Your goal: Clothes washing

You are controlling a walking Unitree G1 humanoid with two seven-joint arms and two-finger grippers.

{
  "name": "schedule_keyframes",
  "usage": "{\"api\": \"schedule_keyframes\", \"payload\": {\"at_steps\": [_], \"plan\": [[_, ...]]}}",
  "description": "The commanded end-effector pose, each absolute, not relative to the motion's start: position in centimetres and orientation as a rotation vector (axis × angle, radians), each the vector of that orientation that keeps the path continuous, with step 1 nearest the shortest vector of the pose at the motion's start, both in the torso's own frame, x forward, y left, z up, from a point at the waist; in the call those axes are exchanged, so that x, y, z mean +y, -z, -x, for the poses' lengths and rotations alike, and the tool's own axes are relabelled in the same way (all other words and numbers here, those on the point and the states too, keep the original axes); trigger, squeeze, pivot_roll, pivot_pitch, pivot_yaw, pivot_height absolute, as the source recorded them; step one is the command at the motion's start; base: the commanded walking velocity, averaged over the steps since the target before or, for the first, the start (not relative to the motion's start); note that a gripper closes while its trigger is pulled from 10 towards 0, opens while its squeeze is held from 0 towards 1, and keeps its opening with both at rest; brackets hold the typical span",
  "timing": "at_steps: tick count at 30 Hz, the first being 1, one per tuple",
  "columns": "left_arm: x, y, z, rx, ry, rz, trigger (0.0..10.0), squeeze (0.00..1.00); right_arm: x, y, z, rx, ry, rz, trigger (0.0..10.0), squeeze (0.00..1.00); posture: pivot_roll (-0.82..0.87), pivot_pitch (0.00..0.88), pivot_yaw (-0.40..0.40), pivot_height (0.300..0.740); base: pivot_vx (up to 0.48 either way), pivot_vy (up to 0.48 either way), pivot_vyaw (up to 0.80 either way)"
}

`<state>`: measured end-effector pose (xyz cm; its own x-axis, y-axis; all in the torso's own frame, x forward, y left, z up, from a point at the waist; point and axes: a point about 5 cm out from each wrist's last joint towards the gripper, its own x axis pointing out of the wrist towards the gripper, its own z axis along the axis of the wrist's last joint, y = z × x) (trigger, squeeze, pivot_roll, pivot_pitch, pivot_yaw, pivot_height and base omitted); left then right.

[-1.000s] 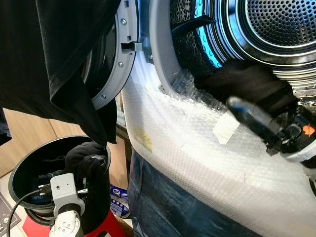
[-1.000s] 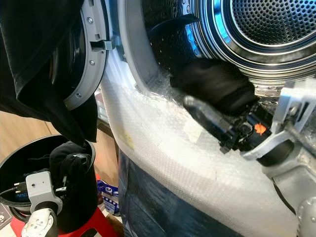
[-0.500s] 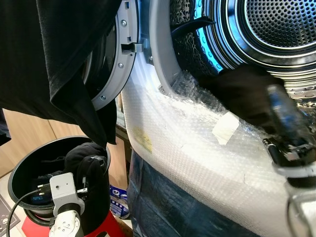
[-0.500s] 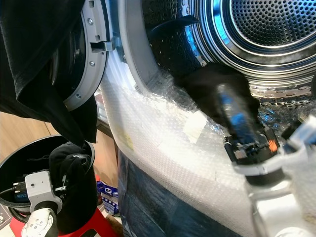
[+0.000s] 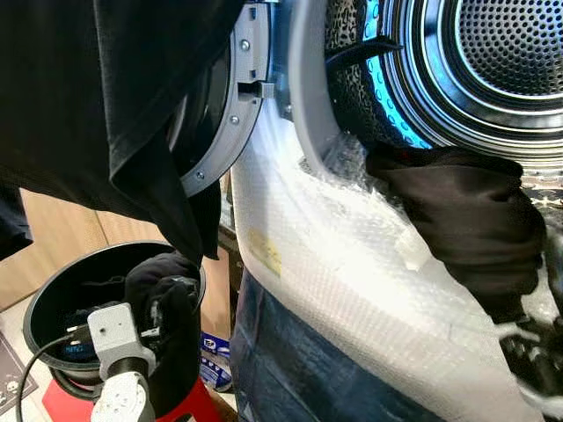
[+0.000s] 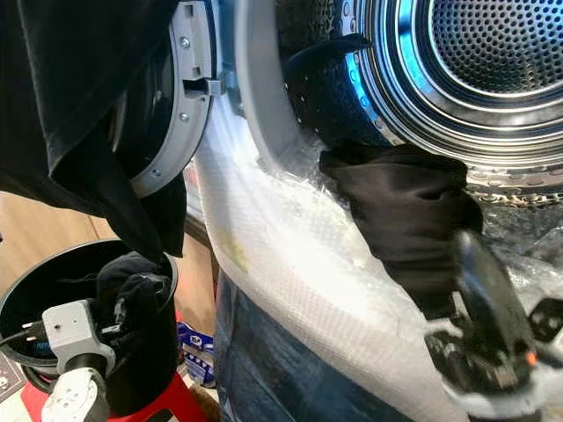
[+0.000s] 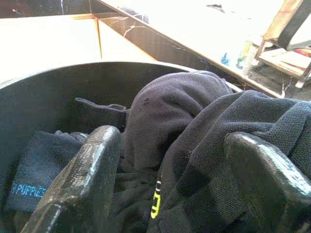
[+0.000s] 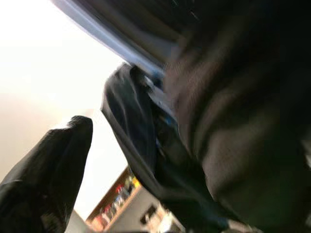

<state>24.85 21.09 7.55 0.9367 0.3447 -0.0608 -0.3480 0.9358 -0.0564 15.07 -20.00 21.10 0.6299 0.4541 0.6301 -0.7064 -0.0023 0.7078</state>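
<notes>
On your left, a black bucket (image 5: pixel 53 303) holds dark clothes (image 7: pixel 194 126) piled above its rim, so most of the load looks yet to go in. Your left gripper (image 7: pixel 170 194) sits spread over that pile, fingers either side of the cloth, not yet clenched. Further right, a black garment (image 5: pixel 88 97) is draped over the open washer door (image 5: pixel 220 132). At the bubble-wrapped sill (image 5: pixel 352 281), a black cloth (image 6: pixel 405 220) hangs across the drum (image 6: pixel 475 61) mouth, not yet inside. Your right gripper (image 6: pixel 479 316) sits just below it; whether it grips, you cannot tell.
</notes>
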Motion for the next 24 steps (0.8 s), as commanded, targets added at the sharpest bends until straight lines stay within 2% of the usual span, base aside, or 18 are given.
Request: {"api": "schedule_keyframes", "payload": {"at_steps": [1, 3, 8, 11, 16, 24], "plan": [[20.8, -8.2, -24.9, 0.009, -0.339, 0.073, 10.0, 0.00, -21.0, -19.6, -14.6, -0.197, -0.878, -1.291, 10.0, 0.00, 0.07, 0.000, -0.078, 0.740, 0.000, 0.000, 0.00], [20.6, -8.1, -24.8, 0.007, -0.330, 0.074, 10.0, 0.00, -21.8, -17.9, -14.3, -0.147, -0.811, -1.297, 10.0, 0.00, 0.07, 0.000, -0.078, 0.740, 0.000, 0.000, 0.00], [20.5, -8.2, -24.8, 0.000, -0.320, 0.073, 10.0, 0.00, -22.3, -16.5, -13.5, -0.088, -0.800, -1.299, 10.0, 0.00, 0.08, 0.000, -0.077, 0.740, 0.000, 0.000, 0.00], [20.4, -8.3, -24.9, -0.005, -0.308, 0.074, 10.0, 0.00, -22.4, -14.5, -12.5, 0.029, -0.802, -1.246, 10.0, 0.00, 0.07, 0.000, -0.077, 0.740, 0.000, 0.000, 0.00], [20.2, -8.2, -25.0, -0.006, -0.288, 0.076, 10.0, 0.00, -21.8, -12.0, -11.2, 0.214, -0.874, -1.144, 10.0, 0.00, 0.07, 0.000, -0.073, 0.740, 0.000, 0.000, 0.00], [19.9, -8.1, -25.2, -0.008, -0.270, 0.081, 10.0, 0.00, -21.9, -9.3, -11.1, 0.322, -0.968, -1.021, 10.0, 0.00, 0.07, 0.000, -0.073, 0.740, 0.000, 0.000, 0.00]]}}
